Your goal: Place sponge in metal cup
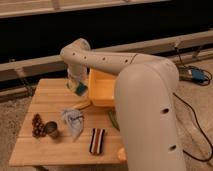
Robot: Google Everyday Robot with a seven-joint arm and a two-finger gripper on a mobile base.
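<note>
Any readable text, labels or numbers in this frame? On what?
None readable.
Crumpled pale wrapper: any print too blurred.
Dark striped flat packet: no legible text.
Claw, over the wooden table, shut on the dark teal sponge block: no markings visible.

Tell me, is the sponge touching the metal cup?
Apart. The camera view shows the sponge held in the shut gripper above the table, while the cup stands near the front edge, with a clear gap between them.
</note>
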